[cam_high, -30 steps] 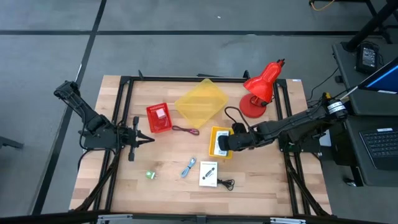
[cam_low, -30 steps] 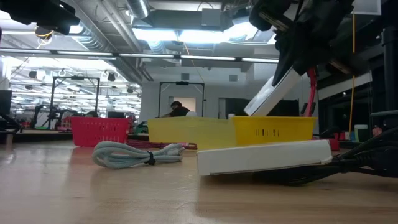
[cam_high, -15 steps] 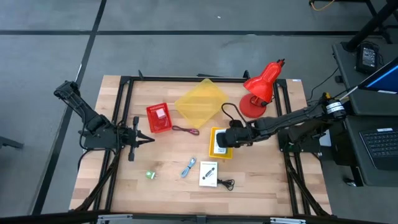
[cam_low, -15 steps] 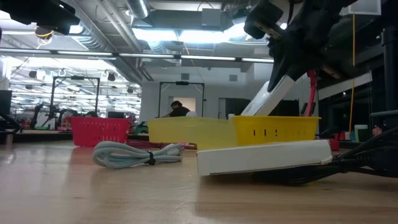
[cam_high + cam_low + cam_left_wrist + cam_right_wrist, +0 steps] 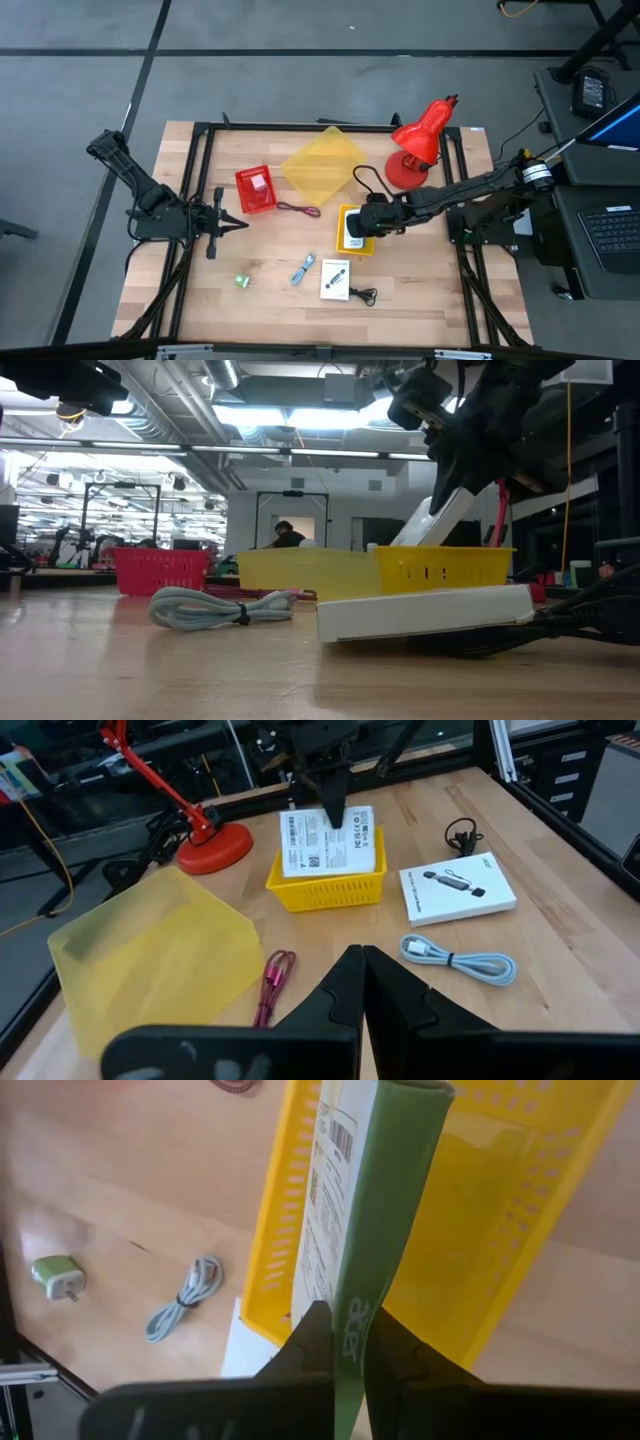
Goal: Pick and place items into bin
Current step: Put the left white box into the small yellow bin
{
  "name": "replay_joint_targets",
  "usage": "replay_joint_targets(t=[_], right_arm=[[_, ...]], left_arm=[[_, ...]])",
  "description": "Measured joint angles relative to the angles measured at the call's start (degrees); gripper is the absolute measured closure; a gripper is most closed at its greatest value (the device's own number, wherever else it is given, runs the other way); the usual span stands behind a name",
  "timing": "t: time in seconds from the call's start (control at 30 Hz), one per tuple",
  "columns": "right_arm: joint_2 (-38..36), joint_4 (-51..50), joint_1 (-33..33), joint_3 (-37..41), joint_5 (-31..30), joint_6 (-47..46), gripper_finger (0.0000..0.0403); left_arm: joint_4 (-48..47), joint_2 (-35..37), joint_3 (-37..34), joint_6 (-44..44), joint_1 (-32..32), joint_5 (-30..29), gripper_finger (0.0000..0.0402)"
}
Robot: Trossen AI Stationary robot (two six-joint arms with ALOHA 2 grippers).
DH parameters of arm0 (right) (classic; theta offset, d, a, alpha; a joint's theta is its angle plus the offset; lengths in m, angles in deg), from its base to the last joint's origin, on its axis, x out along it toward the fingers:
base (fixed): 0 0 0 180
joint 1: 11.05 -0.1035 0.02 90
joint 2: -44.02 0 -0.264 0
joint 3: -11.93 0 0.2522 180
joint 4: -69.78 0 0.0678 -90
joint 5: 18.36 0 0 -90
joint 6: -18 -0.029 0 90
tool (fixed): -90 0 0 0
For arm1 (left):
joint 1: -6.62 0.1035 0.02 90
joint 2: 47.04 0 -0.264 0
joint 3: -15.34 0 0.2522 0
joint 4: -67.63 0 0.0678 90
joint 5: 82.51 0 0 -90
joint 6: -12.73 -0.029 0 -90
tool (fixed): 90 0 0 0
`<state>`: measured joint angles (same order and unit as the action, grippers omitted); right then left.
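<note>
While right hand [image 5: 362,224] clamps box [image 5: 327,841] over yellow bin [image 5: 356,243], lamp [image 5: 418,140] behind, left hand [image 5: 232,222] together

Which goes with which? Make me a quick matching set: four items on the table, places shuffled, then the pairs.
Things:
1. white box
2. blue-grey cable
3. green plug
4. dark red cord

Places:
A. on the wood beside the red basket
B. on the wood, nearest the table's left front corner
C. in the right hand, tilted into the small yellow bin
D. on the wood, just left of the flat white packet

Pairs: 1-C, 2-D, 3-B, 4-A
</note>
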<state>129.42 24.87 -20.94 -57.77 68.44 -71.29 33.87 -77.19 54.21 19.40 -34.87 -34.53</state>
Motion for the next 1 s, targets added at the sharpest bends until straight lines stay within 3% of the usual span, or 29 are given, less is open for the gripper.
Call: replay_joint_targets(t=[0.3, 1.0], right_arm=[[0.00, 0.93, 0.02, 0.00, 0.09, 2.90, 0.0369], [0.00, 2.21, 0.02, 0.00, 0.46, 5.79, 0.0363]], left_arm=[[0.00, 0.00, 0.00, 0.00, 0.00, -0.04, 0.0400], [0.01, 0.00, 0.00, 0.00, 0.00, -0.09, 0.0400]])
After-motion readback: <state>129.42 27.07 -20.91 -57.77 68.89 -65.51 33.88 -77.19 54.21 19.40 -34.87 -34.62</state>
